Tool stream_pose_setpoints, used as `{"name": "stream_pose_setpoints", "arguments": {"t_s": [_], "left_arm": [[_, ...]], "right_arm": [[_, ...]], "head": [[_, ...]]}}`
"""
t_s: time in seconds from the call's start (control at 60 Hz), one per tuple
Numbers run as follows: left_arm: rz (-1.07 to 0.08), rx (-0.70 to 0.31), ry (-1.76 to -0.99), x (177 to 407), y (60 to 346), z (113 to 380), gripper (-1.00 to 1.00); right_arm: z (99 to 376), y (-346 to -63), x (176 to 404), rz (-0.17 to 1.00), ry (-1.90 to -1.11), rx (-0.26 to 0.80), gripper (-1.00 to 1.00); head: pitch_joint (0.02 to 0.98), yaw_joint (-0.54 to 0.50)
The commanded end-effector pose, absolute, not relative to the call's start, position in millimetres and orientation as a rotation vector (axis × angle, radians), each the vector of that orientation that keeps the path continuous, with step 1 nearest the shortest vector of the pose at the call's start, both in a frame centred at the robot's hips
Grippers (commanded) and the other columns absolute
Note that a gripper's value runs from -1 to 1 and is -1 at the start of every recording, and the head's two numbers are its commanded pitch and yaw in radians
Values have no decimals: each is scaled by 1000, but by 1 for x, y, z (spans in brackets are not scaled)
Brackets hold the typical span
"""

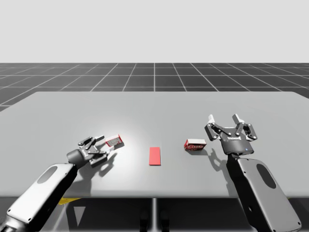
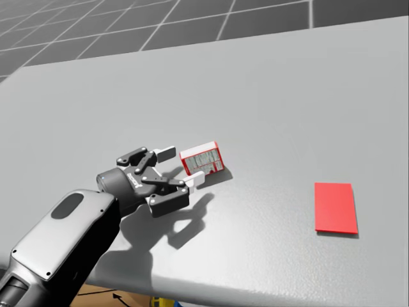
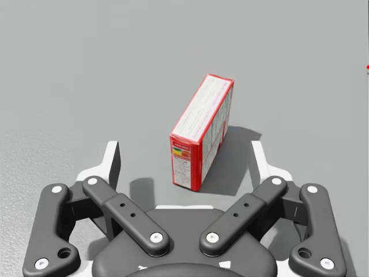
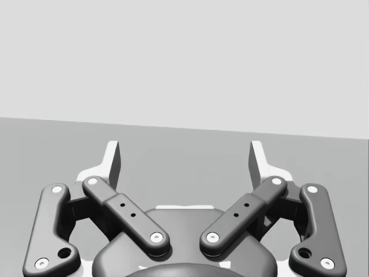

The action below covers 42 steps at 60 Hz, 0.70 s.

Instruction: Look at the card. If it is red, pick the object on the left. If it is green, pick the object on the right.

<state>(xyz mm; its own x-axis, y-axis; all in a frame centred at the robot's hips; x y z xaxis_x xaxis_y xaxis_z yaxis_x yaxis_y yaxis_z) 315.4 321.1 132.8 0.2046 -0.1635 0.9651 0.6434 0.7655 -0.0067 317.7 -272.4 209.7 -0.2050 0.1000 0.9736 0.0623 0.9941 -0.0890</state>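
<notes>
A flat grey table (image 1: 154,104) takes up most of the scene. Beyond its far edge a dark floor with a pale grid (image 1: 154,75) runs to a level horizon under a plain light-grey backdrop.

Two arms come in over the near edge, one on each side, each ending in a dark two-finger claw.

My left gripper (image 3: 184,156) is low over the table with its fingers spread wide. My right gripper (image 1: 223,117) is held up above the table, its fingers likewise spread, with nothing between them.

Two small red cardboard boxes with pale printed faces rest on the table, well apart. Both are closed, so their contents cannot be seen. The left red box (image 3: 202,130) lies just ahead of my left gripper. Its near end sits between the spread fingers, with a gap on each side and neither finger touching it. The right red box (image 1: 195,144) lies just beside my right gripper, on its inner side.

One flat red rectangular card (image 1: 155,155) lies between the two boxes, slightly nearer me.
</notes>
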Motion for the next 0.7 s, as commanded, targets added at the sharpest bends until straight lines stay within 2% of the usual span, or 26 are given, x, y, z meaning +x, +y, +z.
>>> {"name": "stream_pose_setpoints", "arguments": {"t_s": [0.017,0.25,0.5,0.517,0.567,0.583,0.617,0.7], "left_arm": [[-606,-464,-1245,324,311,130,-1000],[-614,-475,-1239,333,296,130,-1000],[-609,-477,-1217,335,295,126,-982],[-606,-478,-1217,335,295,125,-853],[-602,-480,-1213,334,295,124,851],[-604,-482,-1212,334,295,124,942],[-607,-484,-1210,333,295,124,1000],[-629,-490,-1203,331,293,124,1000]], "right_arm": [[210,-272,317,35,-1781,-119,-1000],[212,-273,316,31,-1786,-116,-1000],[213,-274,315,26,-1790,-117,-1000],[213,-274,315,26,-1791,-117,-1000],[214,-274,315,25,-1791,-116,-1000],[214,-274,315,25,-1791,-116,-1000],[214,-274,315,24,-1791,-117,-1000],[214,-275,315,24,-1792,-117,-1000]], "head": [[795,336],[790,330],[789,322],[788,322],[786,321],[786,320],[785,320],[784,321]]}}
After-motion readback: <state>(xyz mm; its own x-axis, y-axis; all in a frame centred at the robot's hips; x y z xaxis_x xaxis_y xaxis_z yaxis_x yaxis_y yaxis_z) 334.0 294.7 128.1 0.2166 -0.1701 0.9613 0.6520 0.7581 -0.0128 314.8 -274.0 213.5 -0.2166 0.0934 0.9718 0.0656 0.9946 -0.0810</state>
